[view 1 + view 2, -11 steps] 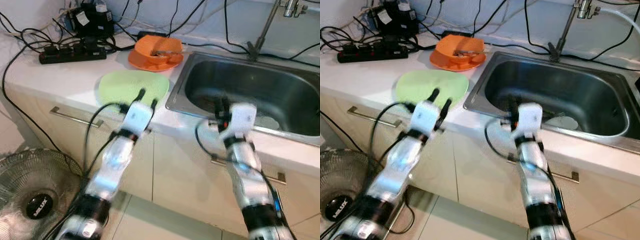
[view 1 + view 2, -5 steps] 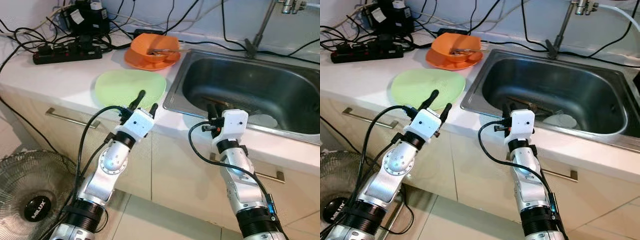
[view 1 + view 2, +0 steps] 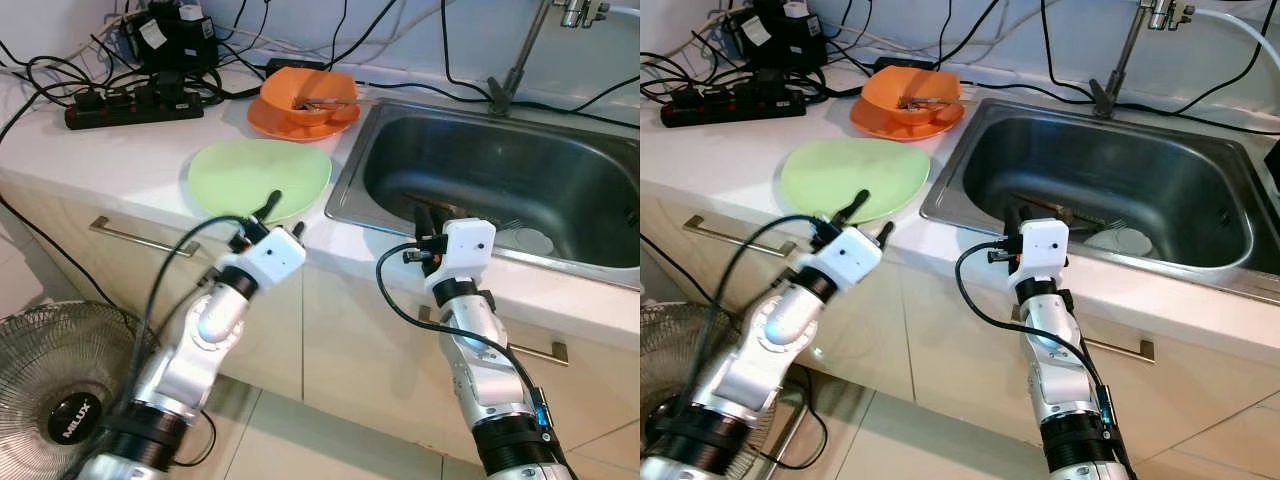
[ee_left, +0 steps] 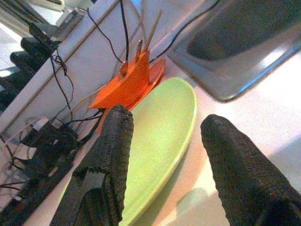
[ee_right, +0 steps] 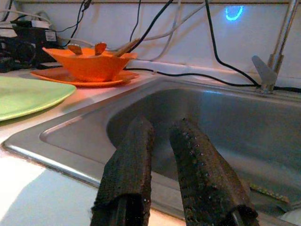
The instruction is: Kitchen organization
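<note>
Reaching up from 7 o'clock in the left eye view, the left gripper [image 3: 282, 212] spreads its fingers at the near rim of the flat round green plate [image 3: 258, 177] on the white surface [image 3: 120, 150]. The right gripper [image 3: 425, 218] rises from 5 o'clock to the stainless steel sink [image 3: 600, 270] edge.

Left wrist view: fingers [image 4: 113, 155] apart, plate between.

Right wrist view: fingers [image 5: 129, 174] nearly together, empty, over the sink; orange bowl [image 5: 87, 63] at 10 o'clock.
</note>
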Tool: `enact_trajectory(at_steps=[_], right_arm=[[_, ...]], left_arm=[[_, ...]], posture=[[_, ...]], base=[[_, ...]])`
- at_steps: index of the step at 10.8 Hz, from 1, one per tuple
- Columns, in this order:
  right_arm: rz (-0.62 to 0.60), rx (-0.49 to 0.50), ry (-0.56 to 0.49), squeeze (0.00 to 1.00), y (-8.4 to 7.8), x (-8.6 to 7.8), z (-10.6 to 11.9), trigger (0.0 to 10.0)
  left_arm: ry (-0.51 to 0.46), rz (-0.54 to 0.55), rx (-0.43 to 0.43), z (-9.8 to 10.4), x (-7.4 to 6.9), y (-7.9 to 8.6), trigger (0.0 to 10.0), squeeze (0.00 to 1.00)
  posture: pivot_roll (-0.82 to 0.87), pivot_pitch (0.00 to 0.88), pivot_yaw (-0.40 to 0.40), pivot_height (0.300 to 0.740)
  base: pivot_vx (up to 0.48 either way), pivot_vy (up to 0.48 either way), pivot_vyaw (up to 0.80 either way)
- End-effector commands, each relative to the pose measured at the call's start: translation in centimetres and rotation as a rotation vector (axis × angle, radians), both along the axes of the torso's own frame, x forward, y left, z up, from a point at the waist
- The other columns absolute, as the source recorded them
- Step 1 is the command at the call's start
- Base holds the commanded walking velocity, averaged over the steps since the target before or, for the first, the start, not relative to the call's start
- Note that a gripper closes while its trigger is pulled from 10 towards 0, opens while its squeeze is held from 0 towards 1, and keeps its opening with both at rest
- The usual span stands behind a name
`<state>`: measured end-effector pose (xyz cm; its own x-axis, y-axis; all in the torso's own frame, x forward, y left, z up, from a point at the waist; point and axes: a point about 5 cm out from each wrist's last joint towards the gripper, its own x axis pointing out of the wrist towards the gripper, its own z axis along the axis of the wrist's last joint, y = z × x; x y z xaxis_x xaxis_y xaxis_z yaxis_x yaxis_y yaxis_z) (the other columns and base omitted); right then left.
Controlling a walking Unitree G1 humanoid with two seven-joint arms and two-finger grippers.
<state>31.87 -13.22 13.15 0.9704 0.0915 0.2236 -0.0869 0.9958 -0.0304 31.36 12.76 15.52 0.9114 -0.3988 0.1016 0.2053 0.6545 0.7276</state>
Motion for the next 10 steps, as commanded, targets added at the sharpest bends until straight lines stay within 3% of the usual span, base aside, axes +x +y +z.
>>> enact_trajectory(at_steps=[1, 5, 10], right_arm=[[0.0, -0.008, 0.022, 0.0, 0.1, 0.1, -0.2, 10.0], [0.0, 0.003, 0.032, 0.0, 0.0, 0.2, -0.2, 10.0], [-0.004, 0.016, 0.048, 0.0, -0.1, 0.4, -0.3, 10.0]], left_arm=[[0.001, -0.011, 0.068, 0.5, 0.0, 0.0, 10.0, 0.0], [0.004, 0.01, 0.335, 2.9, 0.9, 1.4, 10.0, 0.0], [0.079, -0.032, 0.389, 1.6, 0.5, 0.8, 10.0, 0.0]], posture=[[0.18, 0.022, 0.002, 0.74], [0.18, 0.026, 0.001, 0.74], [0.18, 0.04, -0.004, 0.74]], base=[[0.0, 0.0, 0.0], [0.0, 0.0, 0.0], [0.0, 0.0, 0.0]])
